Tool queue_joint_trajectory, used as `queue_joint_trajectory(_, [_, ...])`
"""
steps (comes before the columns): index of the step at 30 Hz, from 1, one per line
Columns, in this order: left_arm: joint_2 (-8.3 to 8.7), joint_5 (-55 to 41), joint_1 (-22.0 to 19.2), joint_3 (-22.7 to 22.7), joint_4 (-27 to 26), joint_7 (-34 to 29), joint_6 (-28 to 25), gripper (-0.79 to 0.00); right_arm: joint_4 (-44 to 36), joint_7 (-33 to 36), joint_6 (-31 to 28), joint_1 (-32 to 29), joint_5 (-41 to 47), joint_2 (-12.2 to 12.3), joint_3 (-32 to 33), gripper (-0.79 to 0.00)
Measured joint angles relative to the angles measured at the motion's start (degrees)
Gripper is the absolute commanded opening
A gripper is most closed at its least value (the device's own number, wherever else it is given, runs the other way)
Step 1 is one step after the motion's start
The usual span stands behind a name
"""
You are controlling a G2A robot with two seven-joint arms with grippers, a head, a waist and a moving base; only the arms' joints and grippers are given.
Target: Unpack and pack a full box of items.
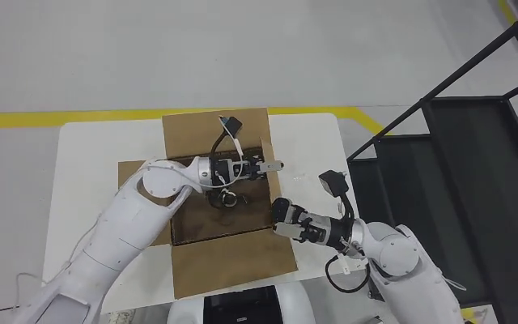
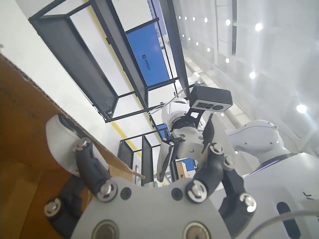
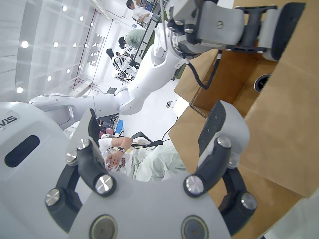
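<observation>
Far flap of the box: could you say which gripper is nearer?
Left. The left gripper is at the side wall beside the far flap; right gripper is by the near flap.

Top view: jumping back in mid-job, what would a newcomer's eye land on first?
The open cardboard box at the middle of the white table, flaps folded out. Next, the left gripper stretched across it to its right wall, jaws open, and the right gripper, also open, at the near-right corner.
</observation>
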Motion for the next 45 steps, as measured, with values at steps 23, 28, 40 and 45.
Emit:
queue_joint_trajectory(23, [-0.61,6.7,0.6,-3.7,2.4,-1.2,-1.9,0.000,10.0,-18.0,13.9,1.7,-23.7,-0.2,-2.7,0.000])
queue_joint_trajectory(28, [3.66,12.1,9.8,-15.1,-8.2,-3.6,2.7,0.000,12.0,-22.9,19.5,3.4,-34.3,-0.6,-6.3,0.000])
queue_joint_trajectory(40, [8.59,16.8,29.9,-37.9,-23.9,-0.9,7.9,0.000,16.7,-25.1,20.6,6.9,-35.9,-1.4,-11.6,0.000])
queue_joint_trajectory(45, [9.34,16.2,35.0,-44.4,-26.6,1.2,8.1,0.000,16.1,-25.7,20.5,7.7,-36.4,-1.5,-11.5,0.000])
